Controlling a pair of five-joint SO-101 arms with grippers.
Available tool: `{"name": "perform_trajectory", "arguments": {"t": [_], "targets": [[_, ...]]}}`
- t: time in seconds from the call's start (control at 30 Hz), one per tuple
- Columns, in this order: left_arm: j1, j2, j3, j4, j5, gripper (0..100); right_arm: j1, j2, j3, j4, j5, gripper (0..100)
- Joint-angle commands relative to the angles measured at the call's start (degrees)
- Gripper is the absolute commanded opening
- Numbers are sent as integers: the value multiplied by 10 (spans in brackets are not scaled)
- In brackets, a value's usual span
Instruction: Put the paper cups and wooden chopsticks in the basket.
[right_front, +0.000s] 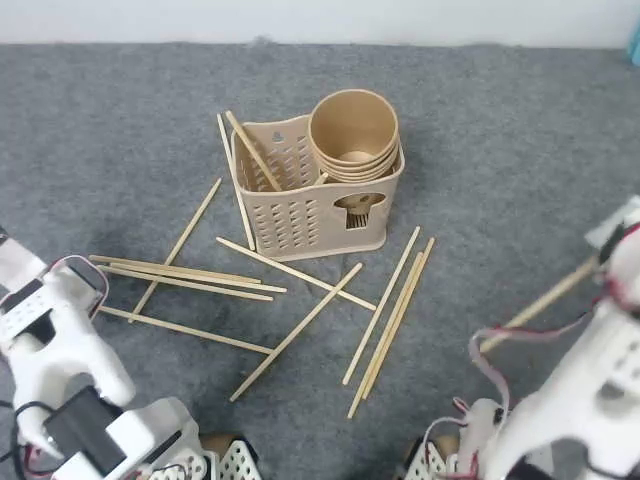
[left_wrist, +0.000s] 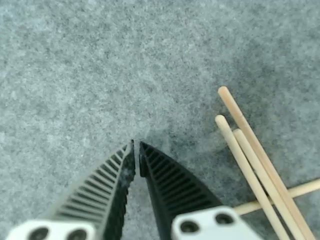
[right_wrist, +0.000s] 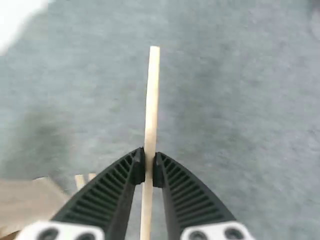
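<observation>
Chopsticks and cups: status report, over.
Right end effector shut on one chopstick. Left end effector shut, empty. Cups in basket; loose chopsticks around it.

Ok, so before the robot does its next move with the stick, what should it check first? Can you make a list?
1. Stick held firmly: ok. The right gripper is shut on the held chopstick.
2. Cups put away: ok. The paper cups sit stacked in one compartment of the basket.
3. Room for the stick: ok, probably. The other compartment holds a few leaning chopsticks and looks to have space.
4. Other arm ready to pick: not ok. The left gripper is shut and empty, beside loose chopsticks.
5. All sticks in: not ok. Many lie on the mat around the basket.
</observation>
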Motion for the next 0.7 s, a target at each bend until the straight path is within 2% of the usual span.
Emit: {"name": "perform_trajectory", "arguments": {"t": [0.0,0.17,0.33,0.67], "targets": [[3,0,-22,-11,1,13,-87,-64,-4,-22,-48,7],[3,1,-22,-11,1,13,-172,-108,-4,-63,-113,7],[3,1,-22,-11,1,13,-275,-130,-4,-132,-137,7],[3,1,-22,-11,1,13,-441,-125,47,-451,-132,8]]}}
